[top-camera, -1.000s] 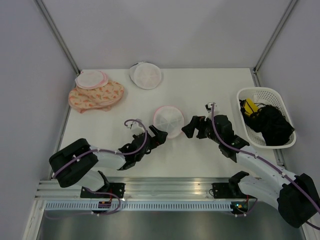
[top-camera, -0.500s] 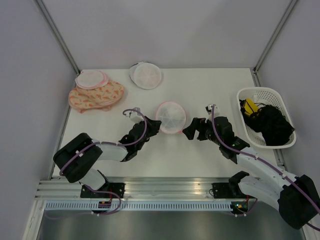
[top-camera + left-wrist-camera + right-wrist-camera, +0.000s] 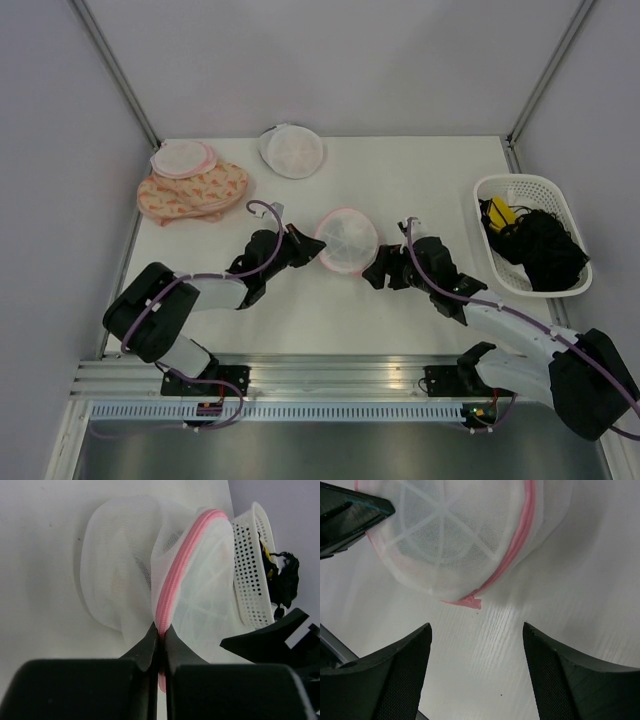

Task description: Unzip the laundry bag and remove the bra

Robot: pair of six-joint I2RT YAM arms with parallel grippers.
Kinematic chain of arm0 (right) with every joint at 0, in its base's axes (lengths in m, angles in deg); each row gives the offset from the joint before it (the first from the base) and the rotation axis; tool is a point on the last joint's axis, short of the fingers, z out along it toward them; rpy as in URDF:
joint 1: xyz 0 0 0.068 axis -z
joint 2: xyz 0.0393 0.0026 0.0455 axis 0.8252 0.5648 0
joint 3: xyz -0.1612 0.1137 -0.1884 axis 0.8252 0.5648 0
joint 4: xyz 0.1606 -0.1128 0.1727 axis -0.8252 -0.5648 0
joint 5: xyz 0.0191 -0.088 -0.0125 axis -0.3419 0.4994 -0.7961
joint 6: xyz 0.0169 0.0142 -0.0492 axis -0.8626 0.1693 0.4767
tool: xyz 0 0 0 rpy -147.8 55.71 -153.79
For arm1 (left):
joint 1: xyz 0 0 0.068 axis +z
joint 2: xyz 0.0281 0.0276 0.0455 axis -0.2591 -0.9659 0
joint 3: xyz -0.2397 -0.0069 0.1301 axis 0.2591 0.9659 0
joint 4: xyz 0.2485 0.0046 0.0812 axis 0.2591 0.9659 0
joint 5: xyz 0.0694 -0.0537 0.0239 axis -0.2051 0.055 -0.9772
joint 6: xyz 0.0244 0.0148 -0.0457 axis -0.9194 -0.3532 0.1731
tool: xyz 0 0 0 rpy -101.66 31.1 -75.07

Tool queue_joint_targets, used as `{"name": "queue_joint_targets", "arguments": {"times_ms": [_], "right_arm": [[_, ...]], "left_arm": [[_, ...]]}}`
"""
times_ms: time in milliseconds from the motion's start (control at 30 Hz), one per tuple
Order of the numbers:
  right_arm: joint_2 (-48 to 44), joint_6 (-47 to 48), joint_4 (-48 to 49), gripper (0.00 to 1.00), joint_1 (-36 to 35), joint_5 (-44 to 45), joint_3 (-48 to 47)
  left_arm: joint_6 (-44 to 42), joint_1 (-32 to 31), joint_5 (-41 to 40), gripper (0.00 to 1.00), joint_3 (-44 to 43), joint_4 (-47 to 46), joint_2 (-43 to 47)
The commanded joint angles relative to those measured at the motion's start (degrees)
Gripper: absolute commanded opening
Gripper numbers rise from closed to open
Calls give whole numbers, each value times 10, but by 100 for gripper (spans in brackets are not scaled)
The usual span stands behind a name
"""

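- Laundry bag (image 3: 347, 241) sat mid-table between the two arms, round face up.
- Left gripper (image 3: 160, 636) was clamped on its pink zipper rim (image 3: 180, 575).
- Right gripper (image 3: 476, 628) was spread apart and empty, just short of the zipper tab (image 3: 471, 601).
- Zip looked closed where visible.
- Unzipping and bra removal were both left to do.

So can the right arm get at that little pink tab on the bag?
Probably yes. The right gripper is open, and the pink tab pokes out of the laundry bag just ahead of it, nothing between. The left gripper pinches the rim elsewhere.
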Motion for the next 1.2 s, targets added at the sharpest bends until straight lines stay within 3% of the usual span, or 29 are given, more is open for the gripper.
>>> {"name": "queue_joint_targets", "arguments": {"times_ms": [0, 167, 267, 467, 500, 700, 967, 1067, 1100, 1167], "right_arm": [[27, 3, 21, 78, -26, 9, -23], [82, 5, 31, 76, -53, 53, -47], [108, 6, 37, 70, -57, 59, -57], [114, 7, 38, 43, -64, 88, -63], [112, 8, 36, 34, -64, 92, -64], [85, 15, -20, 1, -65, 122, -70], [43, 14, -163, 1, -66, 274, -90], [40, 21, -174, 0, -66, 255, -102], [34, 21, -169, 4, -65, 212, -100], [27, 21, -137, 24, -66, 156, -92]], "left_arm": [[-24, -1, 62, 2, -27, 27, 13], [-23, -1, 64, 2, -26, 43, 32], [-28, -1, 62, 2, -24, 56, 44], [-38, -1, 59, 2, -22, 72, 52], [-38, -1, 58, 2, -20, 72, 52], [-52, 1, 53, 2, -22, 102, 62], [-120, 20, 100, 2, -66, 203, 80], [-126, 25, 102, 2, -66, 222, 96], [-122, 25, 103, 2, -61, 219, 100], [-113, 25, 104, 2, -55, 209, 109]]}}
